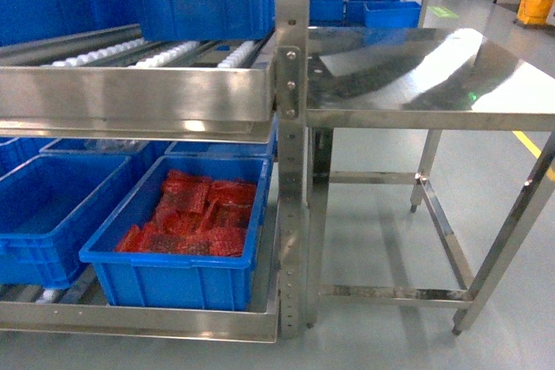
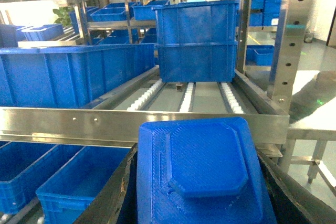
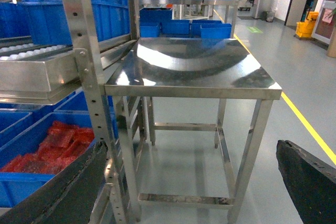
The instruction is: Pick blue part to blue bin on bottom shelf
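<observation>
Blue part held in left gripper, in front of the rack; drop not yet made.

The part [image 2: 202,174] is seen clamped between the left gripper's [image 2: 197,192] jaws, level with the upper tier's front lip [image 2: 142,124]. The right gripper [image 3: 189,182] is seen spread wide and empty, facing the table [image 3: 194,69]. On the bottom shelf [image 1: 139,318], one bin [image 1: 178,227] is filled with red parts; an empty bin [image 1: 52,205] lies beside it. Risk noted: the part could be struck against the lip on descent, or released into the wrong bin.
</observation>
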